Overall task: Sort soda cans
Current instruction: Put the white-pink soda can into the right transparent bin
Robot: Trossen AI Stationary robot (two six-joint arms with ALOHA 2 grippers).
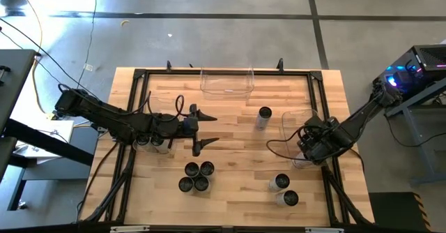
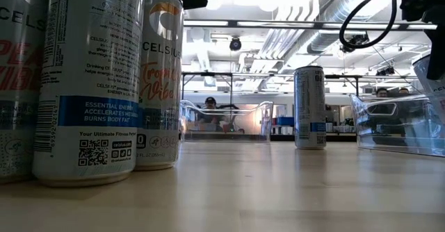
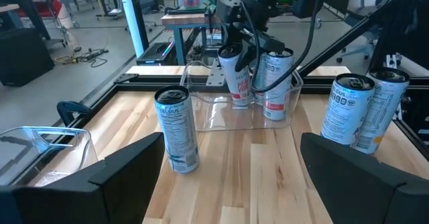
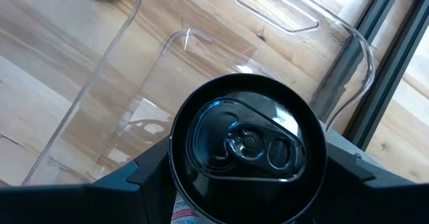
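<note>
My right gripper (image 1: 311,144) is shut on a soda can (image 4: 247,142) above the clear bin (image 1: 296,125) at the table's right edge. In the left wrist view another can (image 3: 273,83) stands in that bin beside the held can (image 3: 236,76). My left gripper (image 1: 212,129) hovers open at mid-table and points right, with nothing between its fingers (image 3: 127,177). A lone can (image 1: 263,116) stands upright right of it. Several cans (image 1: 196,176) cluster near the near edge, two more (image 1: 282,190) stand to their right, and others (image 1: 150,141) stand under the left arm. My right gripper pinches the can's upper wall just below its dark top (image 4: 201,184), one finger (image 4: 144,177) on each side. It comes from above, pointing down. The can is slightly tilted inside the bin's walls (image 3: 236,76). Whether its base touches the bin floor, I cannot tell.
A second clear bin (image 1: 226,79) sits at the far edge's middle. A black frame (image 1: 139,76) rims the tabletop. Bare wood lies between the lone can and the near cluster. In the low view, cans (image 2: 90,86) loom close on the left, and people show in the room behind.
</note>
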